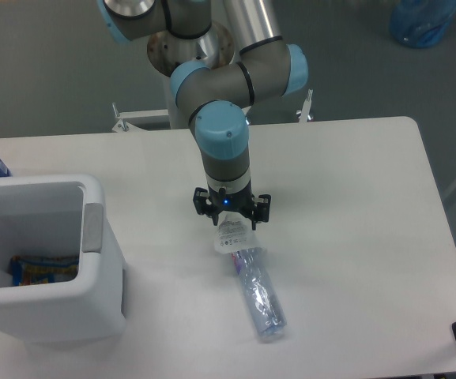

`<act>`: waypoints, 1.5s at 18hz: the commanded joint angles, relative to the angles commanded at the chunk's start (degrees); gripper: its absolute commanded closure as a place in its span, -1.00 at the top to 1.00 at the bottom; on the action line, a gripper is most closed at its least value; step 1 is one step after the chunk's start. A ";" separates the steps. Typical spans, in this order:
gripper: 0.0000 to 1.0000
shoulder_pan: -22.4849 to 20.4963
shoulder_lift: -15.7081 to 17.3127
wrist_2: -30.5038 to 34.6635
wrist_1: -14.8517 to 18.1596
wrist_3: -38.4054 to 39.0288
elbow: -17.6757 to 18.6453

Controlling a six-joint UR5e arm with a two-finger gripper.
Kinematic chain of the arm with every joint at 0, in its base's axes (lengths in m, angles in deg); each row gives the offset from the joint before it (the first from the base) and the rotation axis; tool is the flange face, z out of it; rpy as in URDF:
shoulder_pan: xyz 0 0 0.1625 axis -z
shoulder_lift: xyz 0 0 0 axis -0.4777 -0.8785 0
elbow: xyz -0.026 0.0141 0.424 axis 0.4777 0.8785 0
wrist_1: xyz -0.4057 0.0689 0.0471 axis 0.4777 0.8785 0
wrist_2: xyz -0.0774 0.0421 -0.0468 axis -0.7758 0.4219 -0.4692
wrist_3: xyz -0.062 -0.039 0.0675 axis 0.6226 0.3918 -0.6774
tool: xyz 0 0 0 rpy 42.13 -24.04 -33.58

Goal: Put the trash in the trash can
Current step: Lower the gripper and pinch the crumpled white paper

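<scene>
Fixed camera, only view. Arm comes down from the top centre of the frame; end effector (pixel 231 215) sits at frame centre, low over the bench (pixel 354 221), fingers spread wide and released, nothing held

Paper scrap (pixel 234 235), white with fine print, lies directly under the end effector, just below the fingertips in the frame. Cannot tell if the fingers touch it. It rests against the upper end of the crushed bottle (pixel 258 294), which runs diagonally toward the lower right of centre, flat on the bench

Trash can (pixel 93 260) at lower left, well apart from both items, mouth open upward, grey panel on the side facing centre. A colourful packet (pixel 42 270) lies inside it

Step in hand, as I judge it: pick up the paper scrap. To do it well:
- centre the fingers across the scrap's bulk, not its edge
- go down until the tips are near the bench, since the scrap is low and thin
- keep clear of the bottle neck so it is not dragged along
- close firmly, then lift straight before swinging to lower left
</scene>
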 joint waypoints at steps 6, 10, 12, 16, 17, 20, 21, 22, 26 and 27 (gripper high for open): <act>-1.00 0.00 0.88 -0.70 0.00 -0.09 -0.61; -1.00 -0.70 3.77 -1.14 -0.09 -0.53 -2.27; -1.00 -0.88 5.18 -1.32 -0.09 -0.70 -4.56; -1.00 -1.93 7.38 -2.19 -0.09 -1.05 -8.87; -1.00 -2.02 7.73 -3.42 -0.09 -0.97 -10.01; -1.00 -4.91 9.14 -13.06 0.00 3.40 -13.18; -1.00 -6.05 9.49 -16.75 0.00 5.95 -14.05; -1.00 -6.76 9.75 -19.48 0.00 8.15 -14.93; -1.00 -6.51 10.28 -24.85 -0.09 21.04 -18.97; -1.00 -6.24 10.37 -26.27 -0.26 23.53 -19.77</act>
